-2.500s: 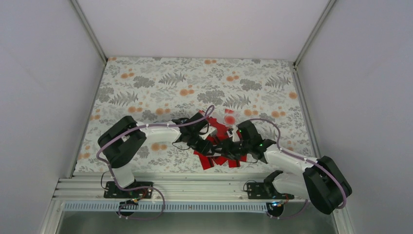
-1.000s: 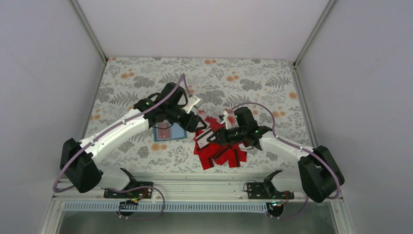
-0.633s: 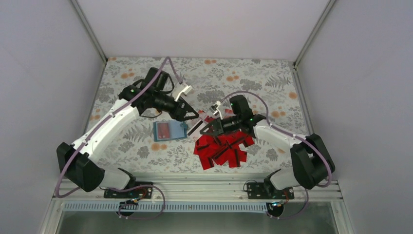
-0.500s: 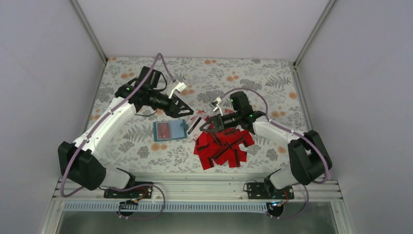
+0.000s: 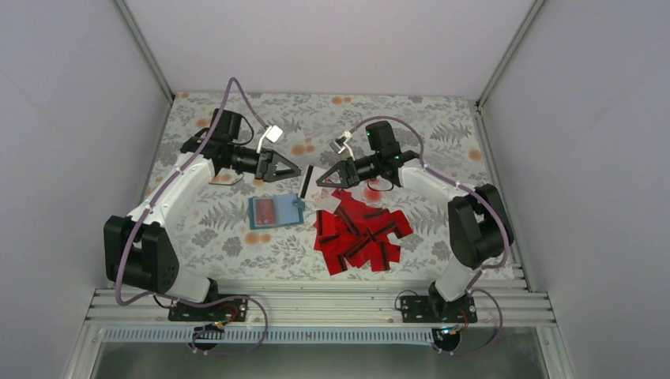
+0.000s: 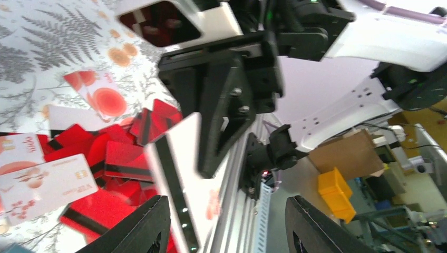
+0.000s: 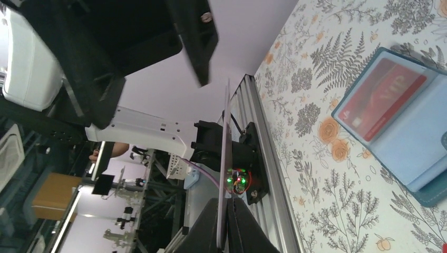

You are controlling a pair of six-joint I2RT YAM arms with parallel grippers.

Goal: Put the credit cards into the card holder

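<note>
The floral-clothed table [image 5: 411, 126] carried everything, and the two arms met above its middle. The left gripper [image 5: 291, 169] stood with its jaws apart and nothing between them, aimed toward 3 o'clock. Facing it, the right gripper [image 5: 322, 178] was pinched tight on one credit card [image 5: 307, 181], held by a single edge clear of the cloth.

At 5 o'clock from that card lay the loose heap of credit cards [image 5: 359, 235], overlapping, with a white-faced one [image 5: 371, 192] at the edge nearer the held card. At 7 o'clock lay the card holder [image 5: 275, 211], opened flat. The right wrist view showed one red card [image 7: 379, 97] already inside its clear pocket; the other half looked empty.

The likely trouble was the thin edge grip. If the spread jaws closed unevenly on the card, it would probably twist or drop. The holder also lay unsecured, so pushing a card into it could slide it or flip it shut.
</note>
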